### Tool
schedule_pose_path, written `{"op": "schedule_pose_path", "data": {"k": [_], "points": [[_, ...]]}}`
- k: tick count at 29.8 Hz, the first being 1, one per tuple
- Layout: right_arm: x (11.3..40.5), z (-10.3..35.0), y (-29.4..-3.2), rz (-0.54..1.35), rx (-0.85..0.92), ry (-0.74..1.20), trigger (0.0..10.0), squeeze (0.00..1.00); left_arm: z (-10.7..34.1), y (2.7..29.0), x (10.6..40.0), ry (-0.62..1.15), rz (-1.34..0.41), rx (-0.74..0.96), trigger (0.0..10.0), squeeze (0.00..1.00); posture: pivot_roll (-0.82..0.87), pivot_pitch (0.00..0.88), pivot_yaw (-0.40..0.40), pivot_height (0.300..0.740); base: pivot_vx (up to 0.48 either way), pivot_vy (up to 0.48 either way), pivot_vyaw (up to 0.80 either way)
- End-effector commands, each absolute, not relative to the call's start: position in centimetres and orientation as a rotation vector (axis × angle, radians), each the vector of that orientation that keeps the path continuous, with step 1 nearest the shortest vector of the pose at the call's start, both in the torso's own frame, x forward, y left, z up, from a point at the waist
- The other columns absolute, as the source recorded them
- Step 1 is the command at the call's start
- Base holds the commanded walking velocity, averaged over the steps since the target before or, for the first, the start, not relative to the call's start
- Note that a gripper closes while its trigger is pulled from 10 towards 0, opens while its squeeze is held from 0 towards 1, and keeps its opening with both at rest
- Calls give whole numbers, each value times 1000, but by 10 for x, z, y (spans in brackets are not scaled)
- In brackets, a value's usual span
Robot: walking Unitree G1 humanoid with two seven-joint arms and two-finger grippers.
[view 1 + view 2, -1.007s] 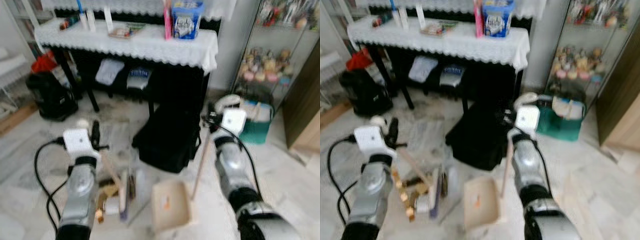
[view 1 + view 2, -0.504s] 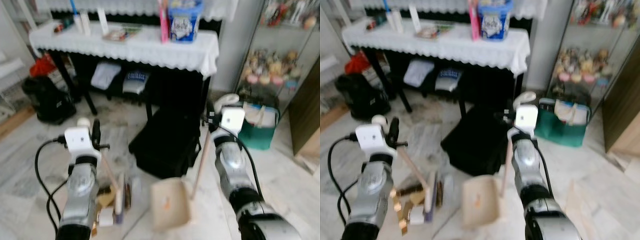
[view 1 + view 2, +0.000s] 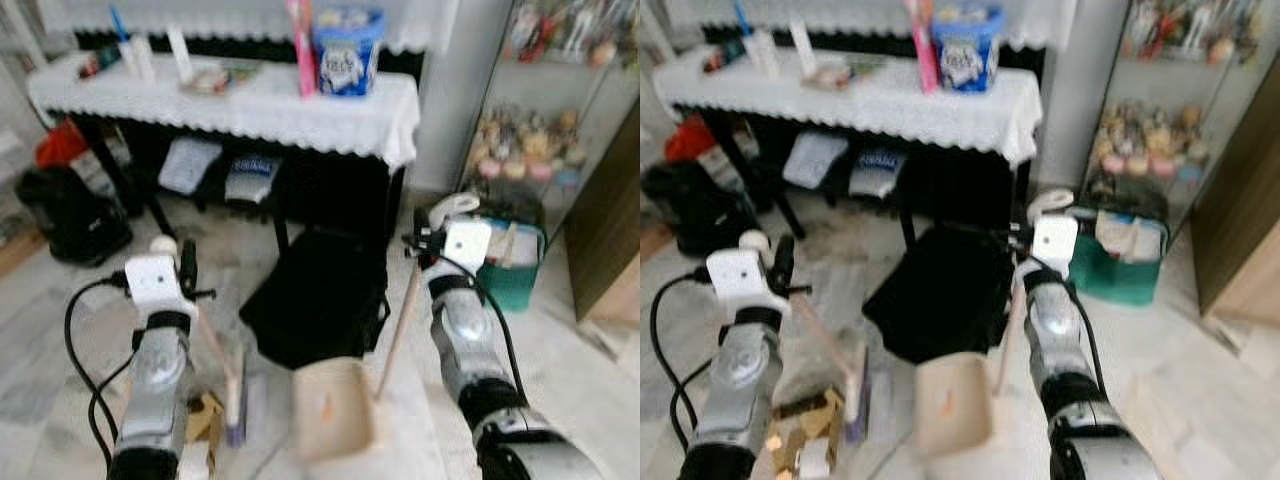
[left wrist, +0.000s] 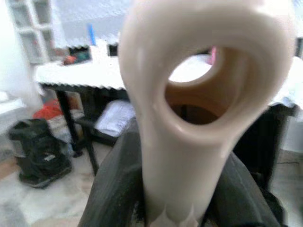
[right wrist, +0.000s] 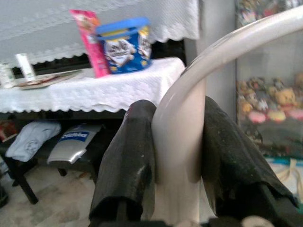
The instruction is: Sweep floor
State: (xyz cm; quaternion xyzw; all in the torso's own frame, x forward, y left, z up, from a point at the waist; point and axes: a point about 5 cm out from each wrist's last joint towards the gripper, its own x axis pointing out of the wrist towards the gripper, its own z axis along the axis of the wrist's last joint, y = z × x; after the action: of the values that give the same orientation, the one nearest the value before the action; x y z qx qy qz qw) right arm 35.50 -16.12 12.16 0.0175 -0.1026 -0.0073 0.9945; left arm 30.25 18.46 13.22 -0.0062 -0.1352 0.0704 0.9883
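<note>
the left gripper point(image 4: 182, 189) has its fingers point(image 4: 111, 184) closed tight around the cream handle of the broom point(image 3: 228, 380), you can see the hanging hole at the handle's end right up close in the left wrist view. the broom slants down from that gripper to its head on the floor point(image 3: 590, 360), just beside a small pile of brown and white scraps point(image 3: 205, 425) near the left arm.

the right gripper point(image 5: 177, 142) is clamped on the curved handle top of the dustpan point(image 3: 332, 410), fingers point(image 5: 125, 165) pressed on both sides of it. the thin stick runs down from the right gripper to the tan pan, which sits on the floor between the two arms, a bit right of the broom head. there's an orange speck in the pan.

behind all that a black bag point(image 3: 320, 300) lies on the floor in front of a dark surface point(image 3: 250, 105) with a white lace cloth, carrying a blue tub point(image 3: 347, 52) and a pink box point(image 3: 300, 45). a green basket point(image 3: 515, 265) stands off to the right by a glass cabinet point(image 3: 545, 90), and a black bag-like thing point(image 3: 75, 215) is at the far left. head views are a little blurry.
</note>
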Motion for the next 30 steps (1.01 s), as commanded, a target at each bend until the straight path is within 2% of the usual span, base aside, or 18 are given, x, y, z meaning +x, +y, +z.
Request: {"op": "schedule_pose_path", "data": {"k": [1,10,30], "points": [[358,132,-156,7,28,-250,10000,0,141,189,304,-311,149,-1,10000,0,-5,13,84,740,0,0,0],[354,127,-160,3,24,-239,10000,0,139,193,307,-291,155,5,10000,0,-8,32,88,740,0,0,0],[353,128,-158,6,36,-243,10000,0,140,191,309,-296,127,4,10000,0,-4,37,88,740,0,388,0]]}}
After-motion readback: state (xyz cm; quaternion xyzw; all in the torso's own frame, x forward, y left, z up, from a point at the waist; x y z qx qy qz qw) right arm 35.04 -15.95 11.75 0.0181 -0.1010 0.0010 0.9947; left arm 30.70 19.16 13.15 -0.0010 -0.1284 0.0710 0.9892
